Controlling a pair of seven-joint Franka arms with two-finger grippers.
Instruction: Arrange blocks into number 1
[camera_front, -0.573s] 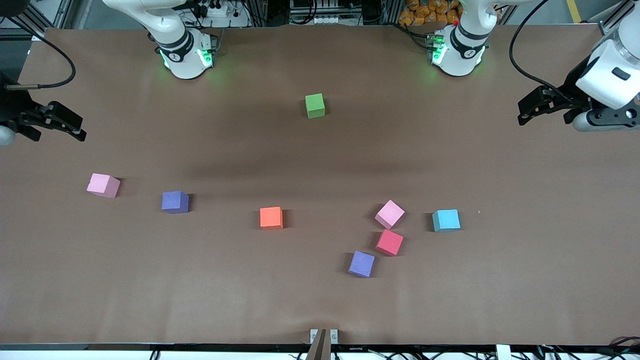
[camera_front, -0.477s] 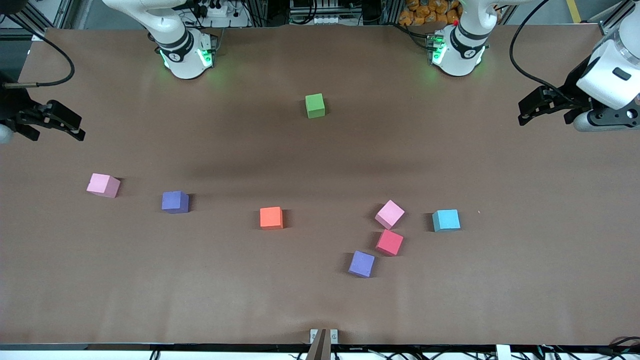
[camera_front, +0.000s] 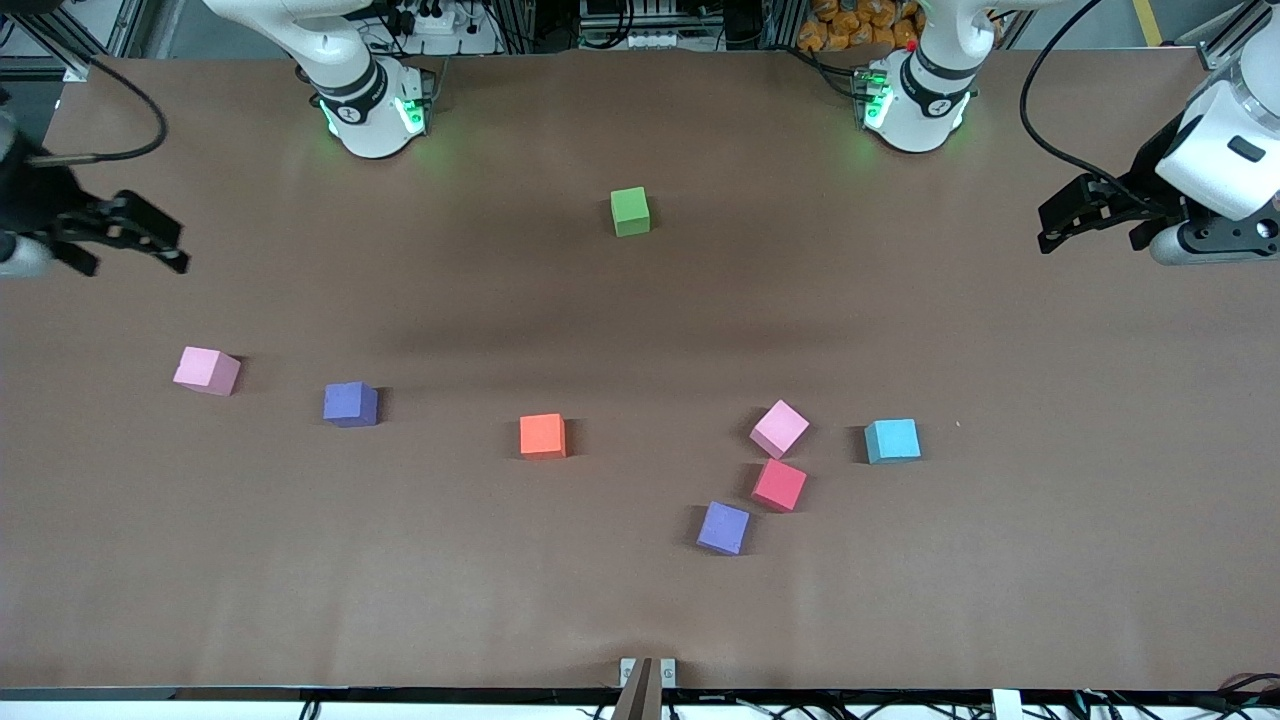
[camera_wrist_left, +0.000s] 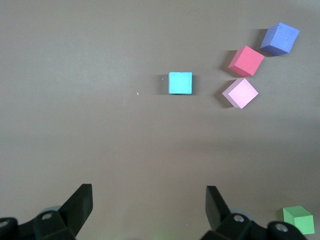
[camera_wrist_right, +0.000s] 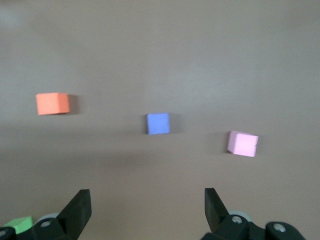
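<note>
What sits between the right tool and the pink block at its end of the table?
Nothing visible. The right tool hangs open over bare table, and that pink block lies apart from the nearest purple block.

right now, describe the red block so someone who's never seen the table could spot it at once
On the brown table, look toward the left arm's end for a tight group of three blocks. The red block is the middle one, with a pink block just farther from the front camera and a purple block nearer. It is the only red one.
</note>
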